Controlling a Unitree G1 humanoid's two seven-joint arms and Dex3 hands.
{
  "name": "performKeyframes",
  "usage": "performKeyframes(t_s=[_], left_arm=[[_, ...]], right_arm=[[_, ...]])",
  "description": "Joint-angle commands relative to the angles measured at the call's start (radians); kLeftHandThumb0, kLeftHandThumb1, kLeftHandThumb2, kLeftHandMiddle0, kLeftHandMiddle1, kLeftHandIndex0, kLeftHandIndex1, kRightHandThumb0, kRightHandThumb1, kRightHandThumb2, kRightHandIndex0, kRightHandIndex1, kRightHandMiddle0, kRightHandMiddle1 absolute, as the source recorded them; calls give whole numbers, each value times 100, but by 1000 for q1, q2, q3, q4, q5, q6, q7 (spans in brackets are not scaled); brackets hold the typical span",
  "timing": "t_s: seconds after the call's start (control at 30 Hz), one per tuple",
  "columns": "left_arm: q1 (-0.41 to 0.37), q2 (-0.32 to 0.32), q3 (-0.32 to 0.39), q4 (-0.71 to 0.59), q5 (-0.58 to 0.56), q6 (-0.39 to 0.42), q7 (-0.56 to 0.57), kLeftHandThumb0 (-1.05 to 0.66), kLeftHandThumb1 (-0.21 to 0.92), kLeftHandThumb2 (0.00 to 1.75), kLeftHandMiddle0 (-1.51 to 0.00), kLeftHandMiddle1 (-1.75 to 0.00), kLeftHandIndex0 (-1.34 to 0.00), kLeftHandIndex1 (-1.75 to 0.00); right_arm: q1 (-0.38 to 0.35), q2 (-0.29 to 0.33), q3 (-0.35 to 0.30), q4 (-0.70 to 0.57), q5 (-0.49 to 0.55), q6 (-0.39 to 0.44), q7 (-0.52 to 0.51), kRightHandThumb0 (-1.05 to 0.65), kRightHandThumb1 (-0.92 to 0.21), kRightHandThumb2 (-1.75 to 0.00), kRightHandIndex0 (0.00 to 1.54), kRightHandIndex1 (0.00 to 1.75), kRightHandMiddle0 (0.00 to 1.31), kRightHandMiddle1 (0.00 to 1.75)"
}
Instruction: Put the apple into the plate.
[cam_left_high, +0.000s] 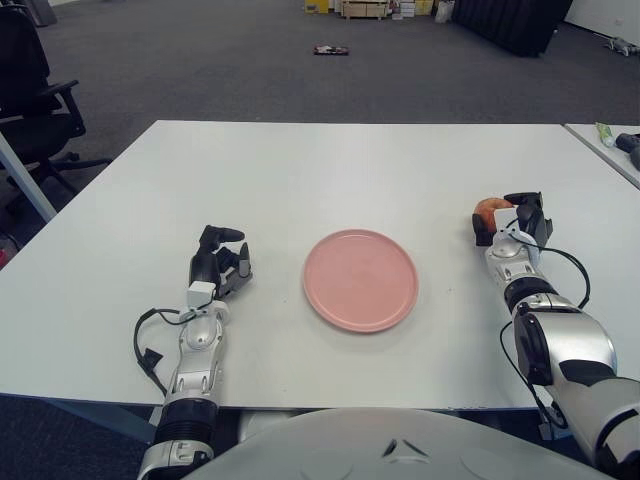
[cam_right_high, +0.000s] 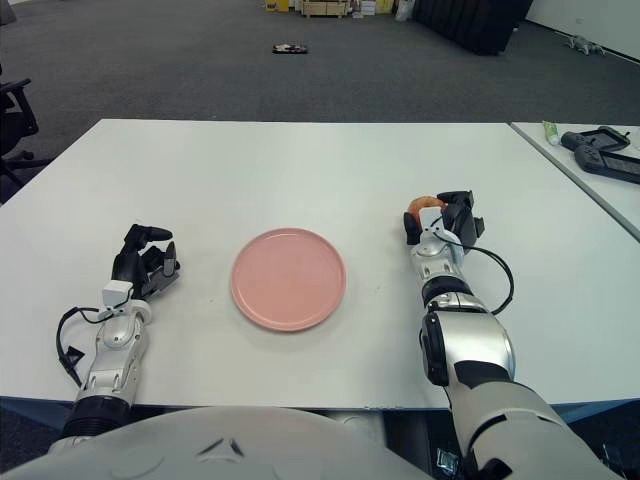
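A small orange-red apple (cam_left_high: 489, 205) is held just above the white table, right of the pink plate (cam_left_high: 360, 280). My right hand (cam_left_high: 506, 216) is curled round it, a dark thumb on its left and fingers on its right. Only the apple's top arc shows above the hand; the rest is hidden. The plate lies flat in the middle of the table with nothing on it. My left hand (cam_left_high: 226, 256) shows left of the plate, fingers curled and holding nothing.
The white table (cam_left_high: 320, 170) stretches far beyond the plate. A second table at the right edge carries a black device (cam_right_high: 605, 165) and a green tube (cam_right_high: 553, 129). A black office chair (cam_left_high: 30, 90) stands off the table's left side.
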Motion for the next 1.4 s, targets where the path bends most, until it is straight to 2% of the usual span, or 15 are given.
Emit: performKeyframes(t_s=[0.0,0.17,0.4,0.57,0.7,0.83,0.97,1.07,1.17,1.37], left_arm=[[11,14,11,24,7,29,5,-39,63,93,-80,-175,-38,-175],[10,15,12,26,7,30,5,-39,63,93,-81,-175,-38,-175],[9,14,12,26,2,34,1,-39,63,93,-81,-175,-38,-175],[9,14,12,27,0,30,-1,-39,63,93,-80,-175,-38,-175],[10,13,8,23,7,32,3,-39,63,93,-80,-175,-38,-175],[10,12,7,21,9,34,4,-39,62,94,-82,-175,-38,-175],[7,12,7,28,6,29,3,-39,62,94,-82,-175,-38,-175],[6,12,7,35,6,22,3,-39,62,94,-82,-175,-38,-175],[5,11,7,38,6,19,3,-40,62,94,-81,-175,-38,-175],[7,7,4,34,11,22,9,-39,62,94,-82,-175,-38,-175]], right_arm=[[-5,-10,17,-47,-20,-45,-29,-1,6,-174,90,175,66,173],[8,-3,35,-99,-39,-60,-69,-1,6,-175,91,175,66,173],[83,33,69,-349,-101,5,-126,-1,6,-175,90,175,66,174],[147,53,83,-535,-129,58,-111,-1,6,-175,90,175,66,174],[201,72,110,-700,-149,94,-47,-1,5,-175,90,175,66,174],[239,83,128,-804,-158,122,8,-1,5,-175,90,175,66,175],[306,95,169,-961,-154,124,126,-1,6,-175,90,175,66,174],[337,91,190,-1026,-137,103,212,-1,6,-175,90,175,67,173],[351,96,195,-1057,-142,100,252,-1,6,-175,90,175,68,173],[410,131,249,-1163,-162,116,339,-1,6,-175,90,175,68,173]])
